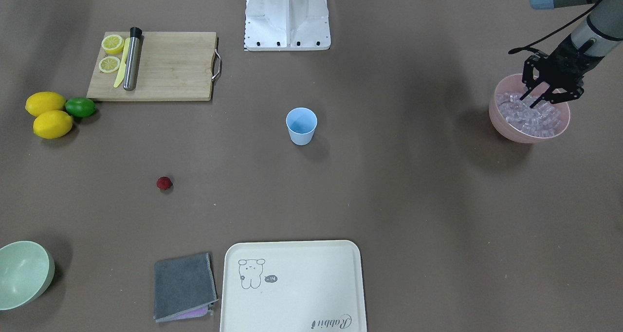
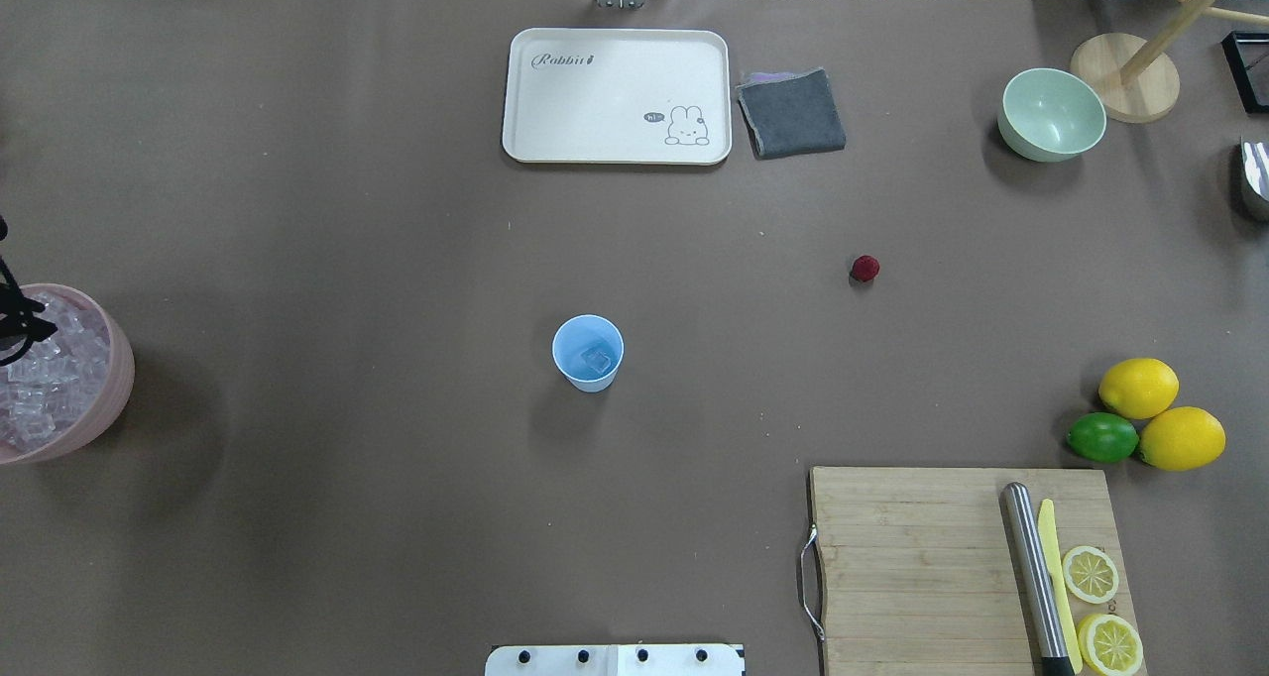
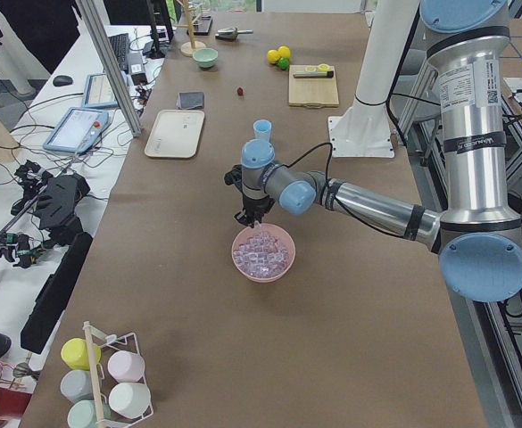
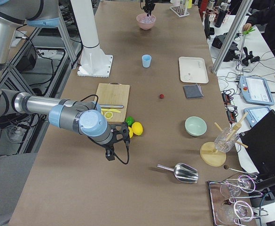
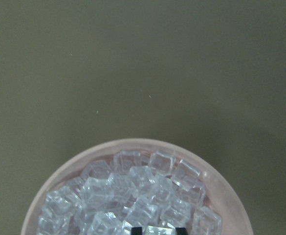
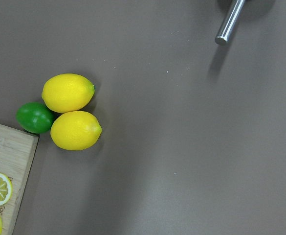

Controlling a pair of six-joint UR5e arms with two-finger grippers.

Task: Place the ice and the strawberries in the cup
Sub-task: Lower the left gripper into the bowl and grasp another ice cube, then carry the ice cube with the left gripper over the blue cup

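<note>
The light-blue cup (image 1: 301, 126) stands upright mid-table; the overhead view shows one ice cube (image 2: 597, 361) inside it. The dark-red strawberry (image 1: 164, 183) lies on the table, apart from the cup. A pink bowl (image 1: 506, 127) at the table's left end is full of ice (image 1: 538, 120). My left gripper (image 1: 530, 101) is lifting away above this bowl, and in its wrist view the fingertips (image 5: 135, 229) are shut on one ice cube (image 5: 158, 229). My right gripper (image 4: 110, 156) shows only in the exterior right view, near the lemons, so I cannot tell whether it is open or shut.
A cutting board (image 1: 165, 69) holds lemon slices, a yellow knife and a metal muddler. Two lemons (image 1: 48, 115) and a lime (image 1: 80, 107) lie beside it. A cream tray (image 1: 292, 283), grey cloth (image 1: 184, 285) and pale-green bowl (image 1: 22, 273) sit along the far edge. A metal scoop (image 4: 182, 172) lies at the right end.
</note>
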